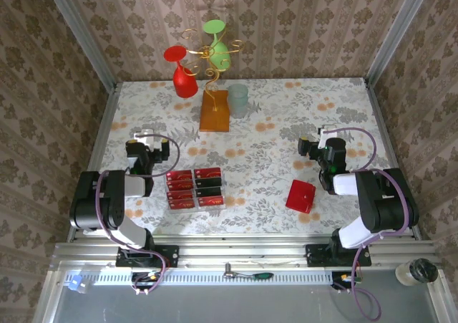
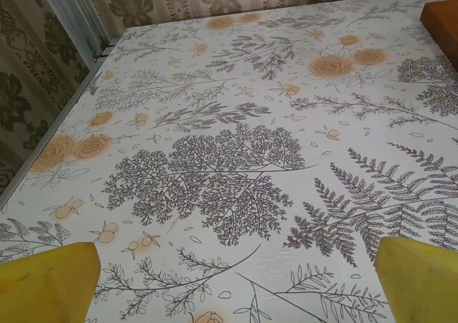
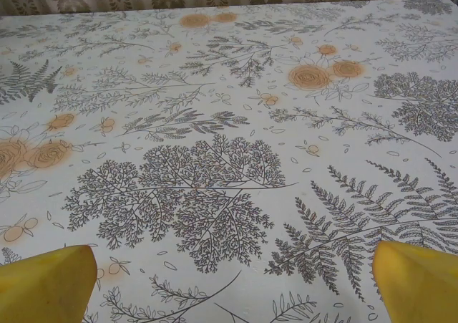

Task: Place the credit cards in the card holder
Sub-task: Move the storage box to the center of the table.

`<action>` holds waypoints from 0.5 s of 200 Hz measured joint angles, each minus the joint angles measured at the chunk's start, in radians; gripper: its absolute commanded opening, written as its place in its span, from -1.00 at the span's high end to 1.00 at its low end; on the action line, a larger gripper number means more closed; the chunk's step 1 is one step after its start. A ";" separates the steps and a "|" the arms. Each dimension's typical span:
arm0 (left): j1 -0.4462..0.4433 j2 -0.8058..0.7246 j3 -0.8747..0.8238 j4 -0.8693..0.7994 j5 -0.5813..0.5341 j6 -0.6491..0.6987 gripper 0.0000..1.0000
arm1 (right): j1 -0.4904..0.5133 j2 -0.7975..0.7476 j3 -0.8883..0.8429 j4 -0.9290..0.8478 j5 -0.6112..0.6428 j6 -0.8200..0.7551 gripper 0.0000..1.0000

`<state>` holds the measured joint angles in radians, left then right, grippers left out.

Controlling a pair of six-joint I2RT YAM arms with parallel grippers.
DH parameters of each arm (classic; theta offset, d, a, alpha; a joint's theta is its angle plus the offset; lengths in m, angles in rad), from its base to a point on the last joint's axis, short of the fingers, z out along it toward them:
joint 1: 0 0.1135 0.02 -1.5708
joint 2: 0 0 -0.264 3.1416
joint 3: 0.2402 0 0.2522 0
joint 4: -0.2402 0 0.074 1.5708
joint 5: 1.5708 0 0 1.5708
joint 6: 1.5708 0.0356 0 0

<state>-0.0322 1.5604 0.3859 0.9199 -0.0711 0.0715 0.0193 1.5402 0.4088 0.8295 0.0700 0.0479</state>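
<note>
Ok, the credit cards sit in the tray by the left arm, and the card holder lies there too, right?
No: the card holder lies by the right arm, as the top external view shows. The credit cards do sit in the tray by the left arm.

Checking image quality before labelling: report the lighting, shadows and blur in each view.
Top external: even, soft light; the red glass and green glass cast faint shadows on the back wall; print on the credit cards is too small to read. Left wrist: tablecloth pattern sharp, no glare, left fingertips soft-edged. Right wrist: the same, right fingertips slightly blurred.
</note>
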 measured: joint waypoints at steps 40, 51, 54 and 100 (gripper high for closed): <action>0.001 0.000 0.000 0.000 0.000 0.000 -1.00 | 0.000 0.000 0.000 0.000 0.000 0.000 -1.00; 0.002 0.000 0.000 0.000 0.001 0.000 -1.00 | 0.000 0.000 0.000 0.000 0.000 0.000 -1.00; 0.002 0.000 0.000 0.000 0.001 0.000 -1.00 | 0.000 0.000 0.000 0.000 0.000 0.000 -1.00; 0.005 0.000 0.000 0.000 0.001 0.000 -1.00 | 0.000 0.000 0.000 0.000 0.000 0.000 -1.00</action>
<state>-0.0269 1.5604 0.3859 0.9195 -0.0704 0.0711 0.0193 1.5398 0.4088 0.8295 0.0700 0.0479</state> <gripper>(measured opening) 0.999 0.999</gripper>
